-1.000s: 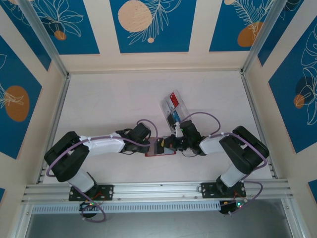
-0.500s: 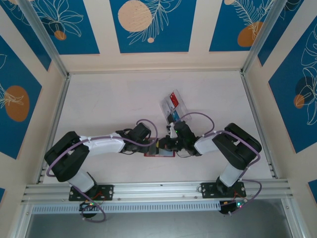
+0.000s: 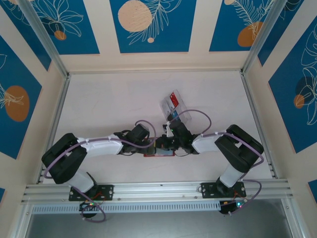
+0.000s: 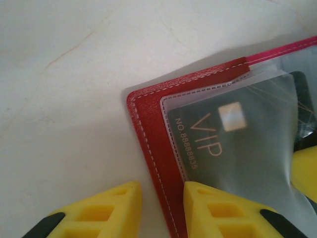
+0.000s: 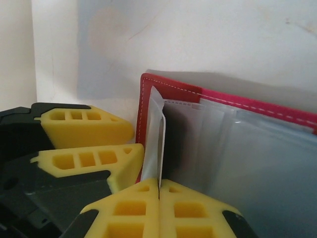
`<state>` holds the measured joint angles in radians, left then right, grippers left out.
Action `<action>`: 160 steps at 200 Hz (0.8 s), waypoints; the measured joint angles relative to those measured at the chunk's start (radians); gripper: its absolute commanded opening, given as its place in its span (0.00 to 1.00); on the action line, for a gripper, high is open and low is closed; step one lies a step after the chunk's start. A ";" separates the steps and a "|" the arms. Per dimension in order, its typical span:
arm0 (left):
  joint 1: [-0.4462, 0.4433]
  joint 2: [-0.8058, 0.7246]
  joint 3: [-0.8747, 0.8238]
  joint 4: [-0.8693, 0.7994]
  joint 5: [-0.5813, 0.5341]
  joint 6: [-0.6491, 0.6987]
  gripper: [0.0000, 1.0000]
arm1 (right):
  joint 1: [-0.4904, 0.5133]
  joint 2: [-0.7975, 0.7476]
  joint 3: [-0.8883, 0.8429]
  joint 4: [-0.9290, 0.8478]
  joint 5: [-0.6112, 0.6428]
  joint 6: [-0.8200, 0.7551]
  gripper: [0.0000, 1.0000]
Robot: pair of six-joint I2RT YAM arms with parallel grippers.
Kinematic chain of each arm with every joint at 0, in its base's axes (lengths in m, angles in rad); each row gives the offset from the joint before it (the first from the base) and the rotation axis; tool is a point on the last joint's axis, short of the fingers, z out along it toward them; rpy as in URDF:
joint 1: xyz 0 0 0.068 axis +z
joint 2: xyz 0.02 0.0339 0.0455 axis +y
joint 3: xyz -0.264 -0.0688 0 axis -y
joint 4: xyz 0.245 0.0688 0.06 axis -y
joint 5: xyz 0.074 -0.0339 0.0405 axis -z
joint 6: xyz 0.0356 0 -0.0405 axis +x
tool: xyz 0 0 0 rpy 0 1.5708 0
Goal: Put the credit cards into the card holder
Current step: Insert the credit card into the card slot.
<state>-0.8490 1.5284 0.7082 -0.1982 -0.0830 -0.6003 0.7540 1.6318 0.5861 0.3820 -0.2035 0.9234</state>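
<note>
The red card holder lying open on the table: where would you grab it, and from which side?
Probably by the bare red border of the card holder, coming in low from its outer side. It lies flat, so only an edge is thin enough to pinch, and that border sticks out past the clear sleeve.

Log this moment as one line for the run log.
left gripper: jaws apart astride wallet edge | right gripper: jaws shut on thin pale sheet | black card: in clear sleeve

card holder (image 4: 148, 129) on table (image 3: 109, 99), card (image 4: 233, 134) inside, tray (image 3: 174, 105) behind
</note>
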 measured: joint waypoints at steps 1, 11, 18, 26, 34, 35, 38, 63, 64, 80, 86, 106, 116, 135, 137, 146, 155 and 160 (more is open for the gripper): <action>0.000 0.000 -0.001 0.000 0.000 0.000 0.29 | 0.000 -0.001 0.002 -0.004 0.000 -0.002 0.13; 0.000 -0.007 -0.006 0.000 0.004 0.000 0.30 | 0.002 -0.014 0.021 -0.059 -0.005 -0.023 0.19; 0.000 -0.011 -0.010 -0.001 0.008 0.000 0.30 | 0.003 -0.020 0.034 -0.098 -0.008 -0.034 0.22; 0.000 -0.013 -0.012 -0.001 0.011 0.000 0.30 | 0.005 -0.024 0.050 -0.144 -0.013 -0.047 0.22; 0.000 -0.015 -0.013 -0.001 0.011 -0.002 0.30 | 0.005 -0.024 0.066 -0.182 -0.018 -0.061 0.25; 0.000 -0.015 -0.013 0.000 0.011 -0.002 0.30 | 0.005 -0.024 0.069 -0.189 -0.019 -0.065 0.26; 0.000 -0.015 -0.013 -0.001 0.012 -0.003 0.30 | 0.005 -0.024 0.075 -0.202 -0.021 -0.071 0.26; 0.000 -0.016 -0.015 0.000 0.012 -0.003 0.30 | 0.005 -0.024 0.108 -0.285 -0.045 -0.106 0.29; 0.000 -0.016 -0.015 0.000 0.012 -0.003 0.30 | 0.005 -0.024 0.109 -0.289 -0.047 -0.106 0.29; 0.000 -0.023 -0.019 0.000 0.015 -0.003 0.31 | 0.005 -0.024 0.126 -0.335 -0.059 -0.124 0.29; 0.000 -0.026 -0.022 -0.002 0.018 -0.003 0.31 | 0.005 -0.024 0.132 -0.348 -0.061 -0.129 0.29; 0.000 -0.038 -0.030 -0.006 0.026 -0.003 0.31 | 0.005 -0.033 0.145 -0.388 -0.066 -0.146 0.30; 0.001 -0.043 -0.034 -0.008 0.030 -0.003 0.31 | 0.005 -0.045 0.148 -0.412 -0.066 -0.156 0.30; 0.002 -0.056 -0.044 -0.015 0.034 -0.003 0.31 | 0.003 -0.073 0.154 -0.463 -0.063 -0.174 0.30; 0.002 -0.058 -0.045 -0.017 0.035 -0.003 0.31 | 0.003 -0.074 0.155 -0.467 -0.062 -0.174 0.30; 0.003 -0.066 -0.050 -0.023 0.038 -0.003 0.31 | 0.000 -0.087 0.164 -0.499 -0.054 -0.186 0.29; 0.003 -0.072 -0.053 -0.026 0.043 -0.003 0.32 | 0.000 -0.095 0.179 -0.532 -0.039 -0.197 0.28; 0.003 -0.076 -0.056 -0.026 0.048 -0.003 0.32 | 0.000 -0.097 0.187 -0.547 -0.031 -0.204 0.27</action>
<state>-0.8463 1.4528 0.6525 -0.2245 -0.0345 -0.6029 0.7544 1.5349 0.7731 -0.1646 -0.2348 0.7193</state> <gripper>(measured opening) 0.313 0.287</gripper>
